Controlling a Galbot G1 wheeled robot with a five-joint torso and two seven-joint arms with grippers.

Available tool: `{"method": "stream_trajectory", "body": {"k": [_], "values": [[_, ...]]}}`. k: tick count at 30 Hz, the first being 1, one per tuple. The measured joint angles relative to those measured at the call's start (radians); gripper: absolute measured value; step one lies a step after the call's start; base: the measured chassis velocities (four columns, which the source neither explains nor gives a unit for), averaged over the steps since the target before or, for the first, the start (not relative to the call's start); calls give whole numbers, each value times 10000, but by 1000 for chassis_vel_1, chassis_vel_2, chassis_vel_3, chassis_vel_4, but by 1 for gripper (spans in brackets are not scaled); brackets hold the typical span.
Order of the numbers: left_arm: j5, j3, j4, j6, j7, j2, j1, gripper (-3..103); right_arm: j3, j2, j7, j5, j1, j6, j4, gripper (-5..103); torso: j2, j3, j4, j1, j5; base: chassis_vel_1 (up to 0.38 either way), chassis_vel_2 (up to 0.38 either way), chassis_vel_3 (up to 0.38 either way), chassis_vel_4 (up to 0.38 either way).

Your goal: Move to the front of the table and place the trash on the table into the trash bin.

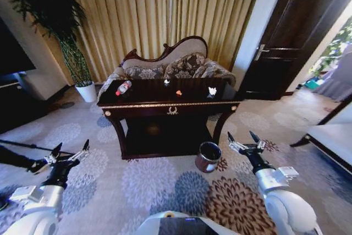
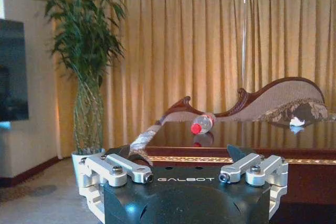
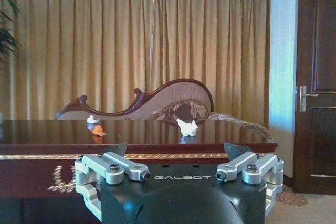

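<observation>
Both grippers, left gripper (image 1: 70,153) and right gripper (image 1: 244,141), are held wide open and empty short of the table (image 1: 165,104), where the trash lies at 12 o'clock: bottle (image 1: 123,87) nearer left, white paper (image 1: 212,90) nearer right, trash bin (image 1: 208,157) at right gripper's 9.

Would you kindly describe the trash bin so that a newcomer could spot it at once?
Find the dark table before the sofa. On the carpet by its front right leg stands the trash bin, a small round reddish-brown bucket with a pale rim, unlike the white plant pot.
</observation>
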Motion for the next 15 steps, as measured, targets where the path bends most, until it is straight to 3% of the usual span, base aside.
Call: {"method": "stream_trajectory", "body": {"k": [5,8,15], "values": [[1,17,35,-30,8,-44,8,100,-76,13,0,-93,-2,30,-37,100,2,-1,3,-1,17,-357,381,349,-360],[2,55,52,-73,31,-79,14,100,-136,15,0,-127,-5,42,-46,100,-1,0,3,0,3,-338,347,335,-328],[0,171,71,-247,74,-127,27,100,-352,-6,155,-240,51,404,-167,100,0,0,4,1,11,-359,349,352,-355]]}}
